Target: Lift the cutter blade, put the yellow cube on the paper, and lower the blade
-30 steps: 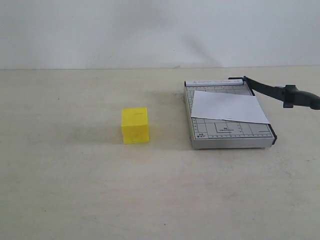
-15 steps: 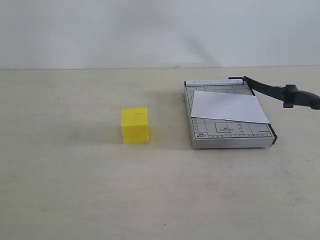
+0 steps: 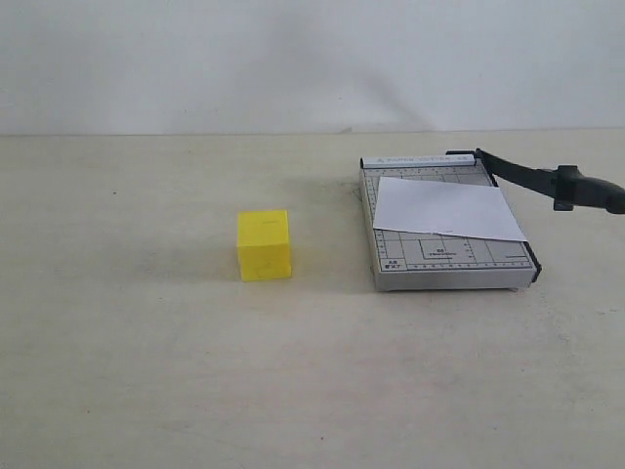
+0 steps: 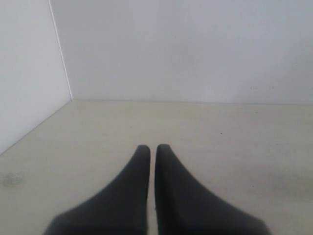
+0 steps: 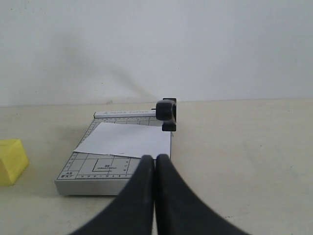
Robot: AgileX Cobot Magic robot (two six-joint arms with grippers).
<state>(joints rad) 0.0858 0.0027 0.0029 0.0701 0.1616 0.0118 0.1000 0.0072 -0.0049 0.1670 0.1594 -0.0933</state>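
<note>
Only the wrist views caught the grippers. The black left gripper (image 4: 152, 147) was closed, empty, over bare beige table (image 4: 244, 142). The right gripper (image 5: 155, 157) was pressed together, facing the grey gridded trimmer (image 5: 88, 178). The plain bright yellow cube (image 3: 264, 244) sat on the table, well left of the trimmer. The skewed white paper (image 3: 446, 209) lay on the trimmer's base, and the long black cutter blade (image 3: 522, 176) angled upward.

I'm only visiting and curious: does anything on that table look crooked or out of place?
The paper lies askew on the grey trimmer, its edges not lined up with the printed grid. The cutter blade stands raised. The yellow cube sits apart. Nothing looks spilled or damaged.
</note>
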